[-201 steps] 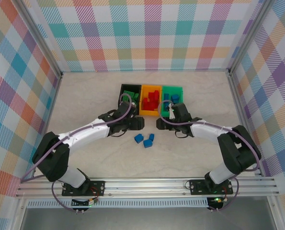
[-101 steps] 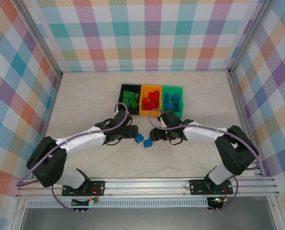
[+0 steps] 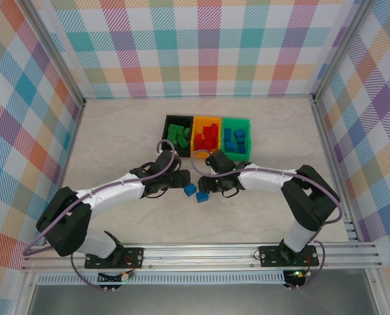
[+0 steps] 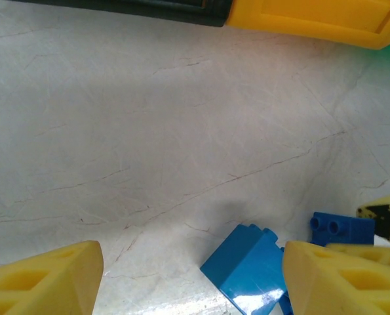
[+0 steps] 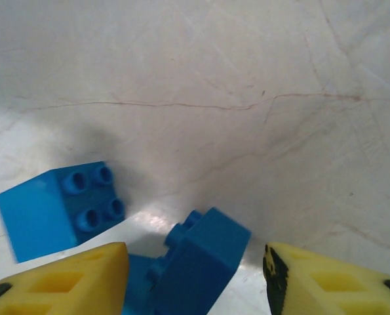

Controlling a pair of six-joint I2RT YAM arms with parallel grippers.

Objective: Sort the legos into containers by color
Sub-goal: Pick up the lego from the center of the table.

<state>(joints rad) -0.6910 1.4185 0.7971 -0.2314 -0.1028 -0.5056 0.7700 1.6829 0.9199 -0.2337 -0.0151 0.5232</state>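
Table: pale beige with a stone pattern, thin brown veins running across it; glossy, with a white glare patch beside the bricks in both wrist views.
Walls: plaid cloth in pastel red, teal, orange and purple on three sides (the back panel meets the table in a straight seam).
Frame: aluminium rail along the near edge, both arm bases bolted to it; metal posts rise at the corners.
Containers: three bins joined in a row towards the back of the table, just beyond the grippers: black bin on the left, orange bin in the middle, green bin on the right.
Sorted legos: green legos in the black bin, red legos in the orange bin, blue legos in the green bin.
Loose legos: blue, on bare table in front of the bins, between the two grippers.
Left gripper: jaws wide apart and low over the table; a blue lego lies between the fingers, close against one of them, with bare table on its other side. Nothing gripped.
Right gripper: fingers apart, straddling a tilted blue lego; a strip of table shows between the lego and one finger, so no grip on it.
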